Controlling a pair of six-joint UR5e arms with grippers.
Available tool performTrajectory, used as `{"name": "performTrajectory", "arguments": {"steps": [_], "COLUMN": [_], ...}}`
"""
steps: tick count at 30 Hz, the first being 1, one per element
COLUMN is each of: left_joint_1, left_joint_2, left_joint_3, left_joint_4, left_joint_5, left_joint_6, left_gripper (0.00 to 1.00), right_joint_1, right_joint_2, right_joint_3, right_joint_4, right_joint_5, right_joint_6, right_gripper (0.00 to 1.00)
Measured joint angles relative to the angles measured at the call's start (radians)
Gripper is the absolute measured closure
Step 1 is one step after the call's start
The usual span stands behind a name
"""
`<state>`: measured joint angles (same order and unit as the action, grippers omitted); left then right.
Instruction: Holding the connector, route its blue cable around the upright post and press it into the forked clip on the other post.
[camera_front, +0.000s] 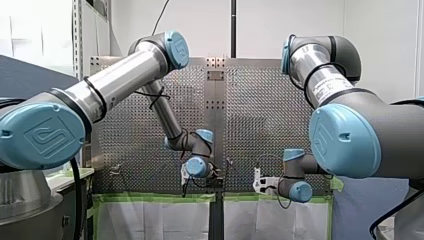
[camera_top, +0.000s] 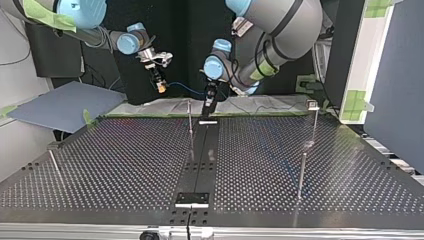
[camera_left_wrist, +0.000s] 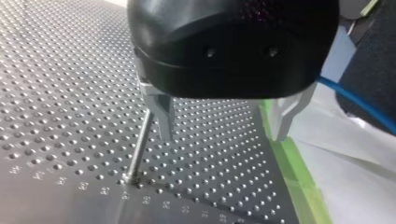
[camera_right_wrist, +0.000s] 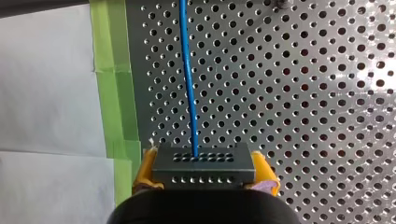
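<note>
**Front view** — my left arm (camera_front: 165, 112) and my right arm (camera_front: 320, 75) are reaching over the perforated tabletop (camera_front: 250, 110). Green tape (camera_front: 155, 197) is edging it, and a white wall (camera_front: 200, 25) is rising behind.

**Top view** — the right jaws are holding the connector (camera_top: 161, 87) aloft. The blue cable (camera_top: 185, 89) is sagging toward the left jaws by the thin post (camera_top: 190, 120). That slack is likely risking a snag short of the apparent forked clip (camera_top: 313, 104).

**Left wrist view** — the left jaws are standing open and empty, with the post just beside one finger (camera_left_wrist: 159, 114). A sideways move is risking a knock.

**Right wrist view** — yellow pads (camera_right_wrist: 265, 169) are clamping the connector. A hard pull could be twisting it loose.
</note>
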<state>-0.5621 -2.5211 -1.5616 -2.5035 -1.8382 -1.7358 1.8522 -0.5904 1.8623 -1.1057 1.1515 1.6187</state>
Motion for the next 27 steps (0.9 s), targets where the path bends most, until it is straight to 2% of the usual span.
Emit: {"name": "performTrajectory", "arguments": {"steps": [6,11,21,27], "left_joint_1": [-0.021,-0.041,-0.08,-0.086], "left_joint_2": [0.0,0.0,0.0,0.0], "left_joint_3": [0.0,0.0,0.0,0.0], "left_joint_4": [0.008,0.019,0.094,0.145], "left_joint_5": [-0.038,-0.049,-0.111,-0.101], "left_joint_6": [-0.001,0.001,-0.007,-0.048], "left_gripper": [0.01,0.01,0.01,0.01], "right_joint_1": [-0.004,-0.004,-0.004,-0.004], "right_joint_2": [0.0,0.0,0.0,0.0], "right_joint_3": [0.0,-0.001,-0.01,-0.013], "right_joint_4": [0.0,-0.001,0.003,0.007], "right_joint_5": [-0.01,-0.014,-0.031,-0.032], "right_joint_6": [0.0,0.001,0.004,0.004], "right_gripper": [1.0,1.0,1.0,1.0]}}
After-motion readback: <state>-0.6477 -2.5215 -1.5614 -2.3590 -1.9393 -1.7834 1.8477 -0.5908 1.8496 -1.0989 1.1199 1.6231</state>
